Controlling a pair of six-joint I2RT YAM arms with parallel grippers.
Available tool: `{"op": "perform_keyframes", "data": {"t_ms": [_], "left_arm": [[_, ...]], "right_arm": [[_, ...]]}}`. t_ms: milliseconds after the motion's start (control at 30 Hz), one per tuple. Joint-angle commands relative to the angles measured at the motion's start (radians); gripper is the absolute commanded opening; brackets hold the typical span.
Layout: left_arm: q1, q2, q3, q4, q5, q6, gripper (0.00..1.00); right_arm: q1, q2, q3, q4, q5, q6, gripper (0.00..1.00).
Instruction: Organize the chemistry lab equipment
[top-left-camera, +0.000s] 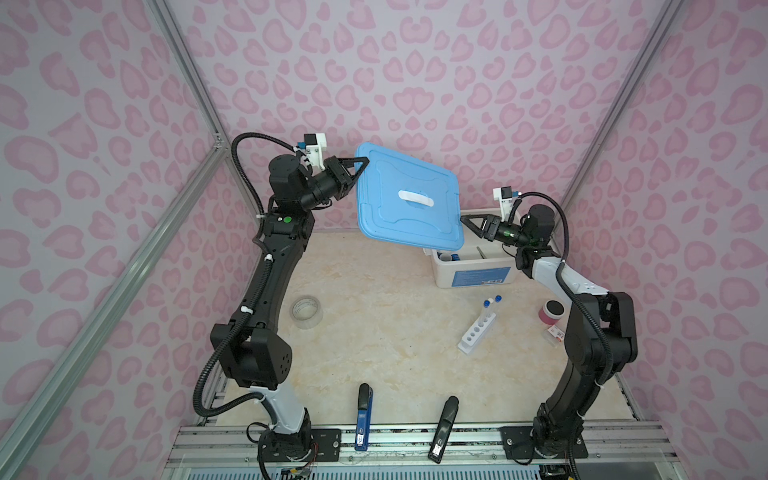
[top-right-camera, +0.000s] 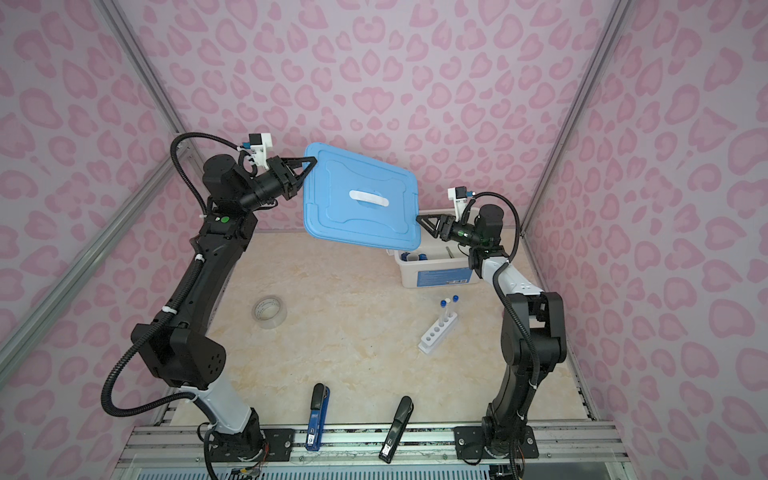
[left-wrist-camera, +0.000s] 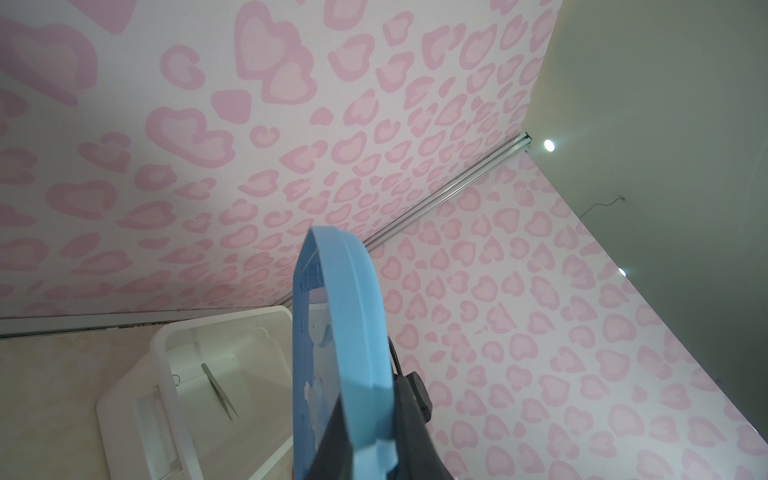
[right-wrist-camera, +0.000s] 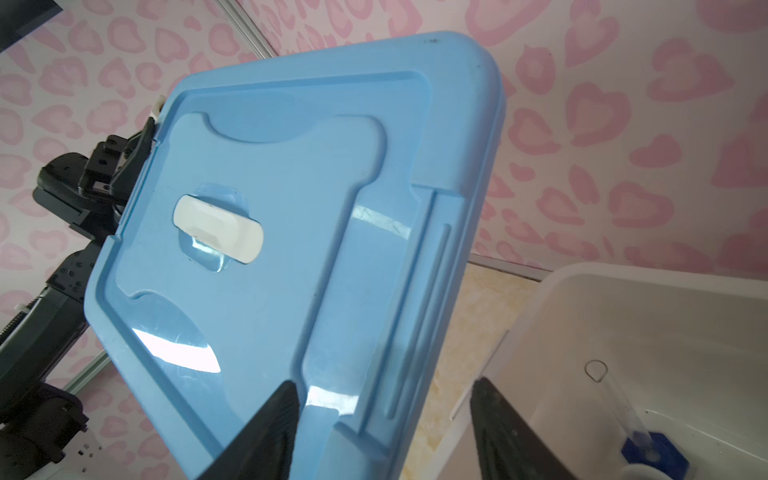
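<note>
Our left gripper (top-left-camera: 360, 168) is pinching the blue lid (top-left-camera: 407, 195), tilted above the table (top-left-camera: 374, 340); our right gripper (top-left-camera: 467, 222) is hanging spread at its opposite edge. The open white bin (top-left-camera: 473, 270) is holding tweezers (left-wrist-camera: 220, 390), the blue-based cylinder (right-wrist-camera: 648, 453) and a white cup (top-left-camera: 444, 257). We are finding its blue label (top-left-camera: 480, 276) unreadable. The rack (top-left-camera: 476, 332) is standing nearby, carrying three test tubes (top-left-camera: 487, 311).

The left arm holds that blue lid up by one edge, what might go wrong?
The left gripper pinches the blue lid near one corner, so the tilted lid may slip. The open right gripper sits at its lower corner and could knock it. Dropped, it could hit the white box.
</note>
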Motion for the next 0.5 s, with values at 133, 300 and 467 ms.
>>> {"op": "perform_keyframes", "data": {"t_ms": [133,300,467], "left_arm": [[-0.004,-0.005,0.026,0.055,0.024,-0.019,0.04],[-0.011,-0.005,0.026,0.055,0.03,-0.022,0.04],[-0.016,-0.008,0.018,0.05,0.033,-0.013,0.04]], "right_arm": [[0.003,0.081,0.02,0.317,-0.07,0.225,0.66],[0.012,0.128,0.053,0.355,-0.081,0.262,0.66],[0.029,0.186,0.099,0.532,-0.101,0.421,0.65]]}}
